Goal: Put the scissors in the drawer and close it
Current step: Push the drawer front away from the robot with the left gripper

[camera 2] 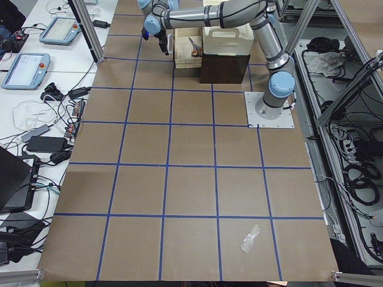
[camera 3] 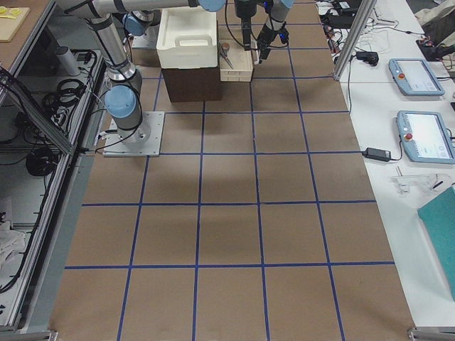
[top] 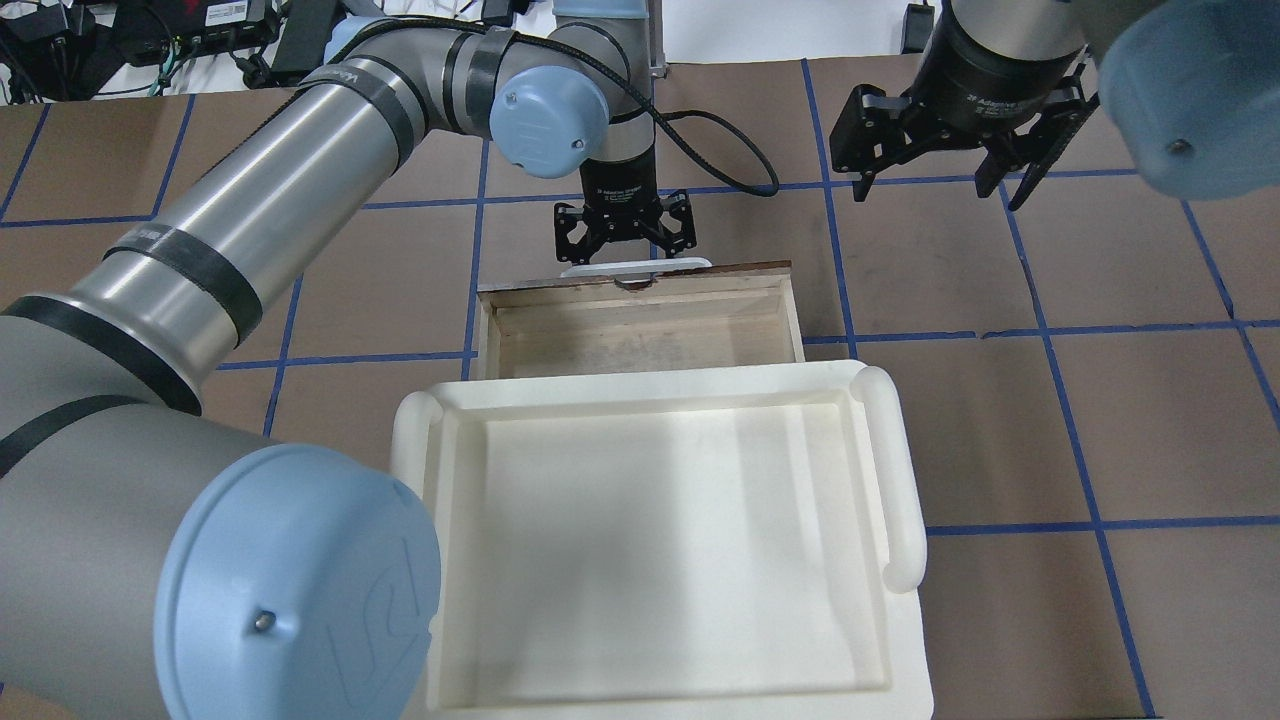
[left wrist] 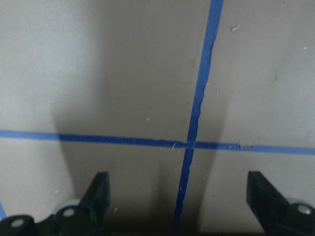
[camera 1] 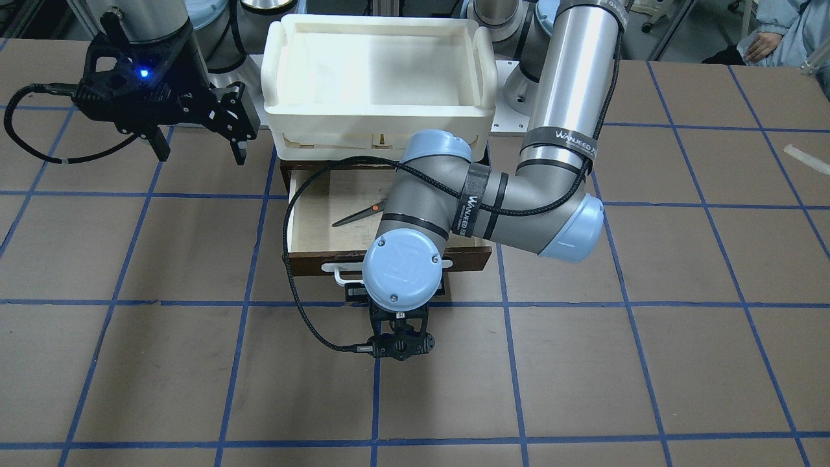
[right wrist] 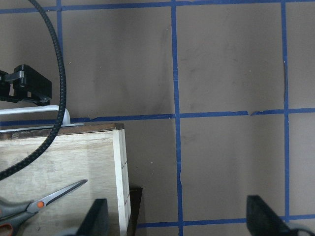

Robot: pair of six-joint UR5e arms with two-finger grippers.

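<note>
The scissors (camera 1: 358, 215) lie inside the open drawer (camera 1: 311, 220), blades pointing to the view's left; they also show in the right wrist view (right wrist: 47, 200). The drawer is pulled out from under the cream bin, with its white bar handle (top: 636, 268) at the dark front panel. My left gripper (top: 624, 246) hangs just outside the drawer front by the handle, pointing down at the table. Its fingers (left wrist: 97, 191) stand wide apart, open and empty. My right gripper (camera 1: 201, 154) is open and empty, hovering beside the drawer's side (right wrist: 119, 172).
The cream-white plastic bin (camera 1: 280, 97) sits on top of the dark cabinet above the drawer. The left wrist's black cable (camera 1: 286, 227) loops over the drawer's side. A scrap of tape (camera 1: 804, 159) lies far off on the table. An operator (camera 1: 778, 32) sits past the table's corner.
</note>
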